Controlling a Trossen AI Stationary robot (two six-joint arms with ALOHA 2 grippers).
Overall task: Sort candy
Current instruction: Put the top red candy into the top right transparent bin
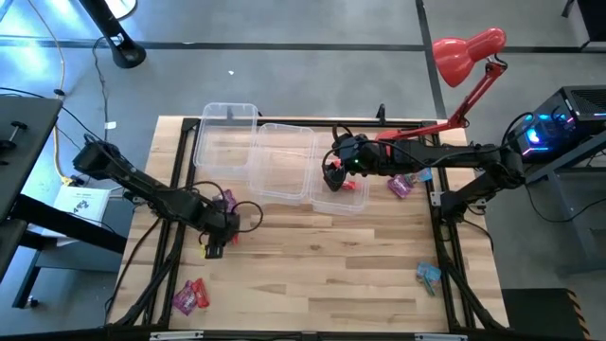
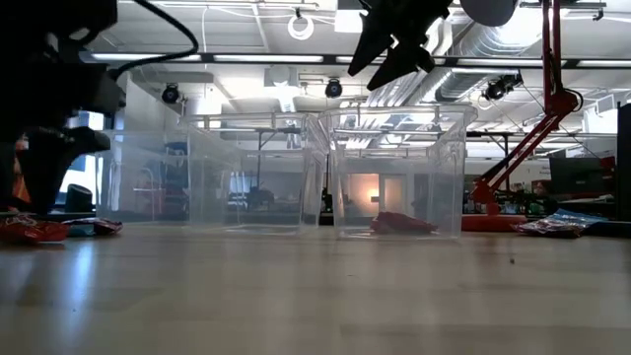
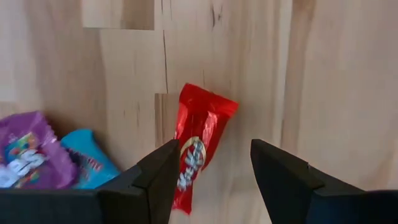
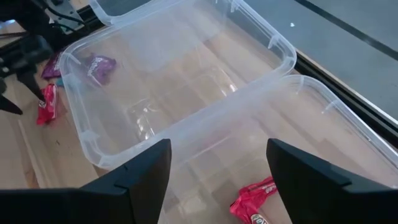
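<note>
My left gripper [image 1: 216, 244] [image 3: 214, 149] is open and points down at the table's left part. Its fingers stand on either side of a red wrapped candy [image 3: 196, 149] that lies flat on the wood. A purple candy [image 3: 25, 158] and a light blue candy [image 3: 87, 163] lie beside it. My right gripper [image 1: 333, 175] [image 4: 219, 149] is open and holds nothing, hovering above the right clear bin [image 1: 360, 201]. Two red candies lie on that bin's floor.
Three clear bins stand in a row at the far side: left bin [image 1: 225, 133], middle bin [image 1: 282, 161] and the right one. More candies lie near the near-left corner [image 1: 189, 298], right of the bins [image 1: 400, 186] and near-right [image 1: 428, 275]. A red desk lamp [image 1: 469, 52] stands far right.
</note>
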